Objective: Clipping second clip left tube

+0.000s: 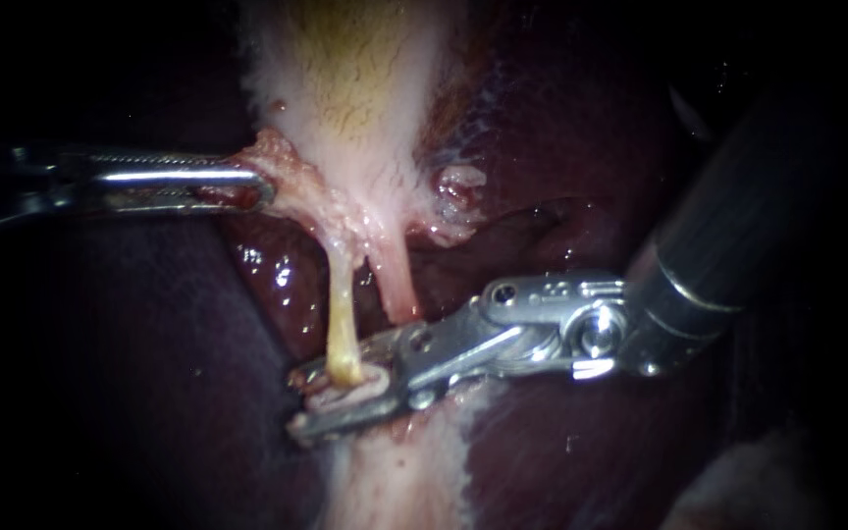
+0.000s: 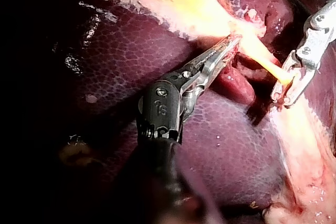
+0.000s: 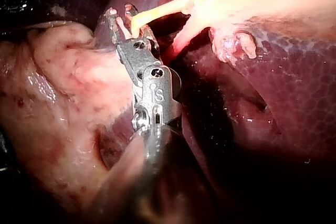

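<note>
Two tubes run down from the pale gallbladder (image 1: 345, 79): a thin yellowish left tube (image 1: 343, 314) and a pinker right tube (image 1: 397, 285). My right instrument (image 1: 311, 402) comes in from the right. Its jaws stand open astride the lower end of the left tube, and a gap shows around the tube. In the right wrist view, the tube (image 3: 157, 11) enters between the jaws of this instrument (image 3: 121, 19). My left instrument (image 1: 252, 186) is shut on frayed tissue at the gallbladder's neck and holds it out to the left. The left wrist view shows this instrument (image 2: 231, 45) beside the tube (image 2: 262, 59).
Dark red liver (image 1: 561, 147) lies behind and on both sides of the tubes. A ragged pale nub (image 1: 458, 191) sits to the right of the gallbladder's neck. Pale fatty tissue (image 1: 404, 481) spreads below the right instrument's jaws.
</note>
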You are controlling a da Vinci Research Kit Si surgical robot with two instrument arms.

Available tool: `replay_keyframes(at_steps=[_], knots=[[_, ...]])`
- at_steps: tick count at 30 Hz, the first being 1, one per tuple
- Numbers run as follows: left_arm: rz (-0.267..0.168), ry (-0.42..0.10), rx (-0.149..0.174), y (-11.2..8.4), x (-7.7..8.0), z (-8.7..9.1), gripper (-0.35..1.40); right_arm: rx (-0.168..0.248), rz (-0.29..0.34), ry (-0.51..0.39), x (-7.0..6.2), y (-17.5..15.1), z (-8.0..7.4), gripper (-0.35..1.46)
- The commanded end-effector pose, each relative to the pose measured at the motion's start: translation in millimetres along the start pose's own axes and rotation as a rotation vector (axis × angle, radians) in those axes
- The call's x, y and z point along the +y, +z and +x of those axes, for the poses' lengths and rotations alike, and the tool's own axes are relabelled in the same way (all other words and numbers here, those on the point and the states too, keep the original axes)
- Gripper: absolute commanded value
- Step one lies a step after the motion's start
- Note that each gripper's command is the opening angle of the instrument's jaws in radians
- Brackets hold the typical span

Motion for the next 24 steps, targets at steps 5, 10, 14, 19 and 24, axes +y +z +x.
replay_keyframes(at_steps=[5,10,14,19,24], knots=[[0.000,0.000,0.000,0.0,0.0,0.0,-0.35,-0.022,-0.020,0.023,0.1,-0.5,0.2,-0.35],[0.000,0.000,0.000,0.0,0.0,0.0,-0.35,-0.063,-0.035,0.033,0.1,-0.6,0.2,-0.35],[0.000,0.000,0.000,0.0,0.0,0.0,-0.35,-0.065,-0.036,0.044,0.2,-0.8,0.0,-0.35],[0.000,0.000,0.000,0.0,0.0,0.0,-0.35,-0.067,-0.038,0.056,0.4,-0.9,-0.2,-0.35],[0.000,0.000,0.000,0.0,0.0,0.0,-0.35,-0.067,-0.038,0.056,0.6,-1.1,-0.4,-0.35]])
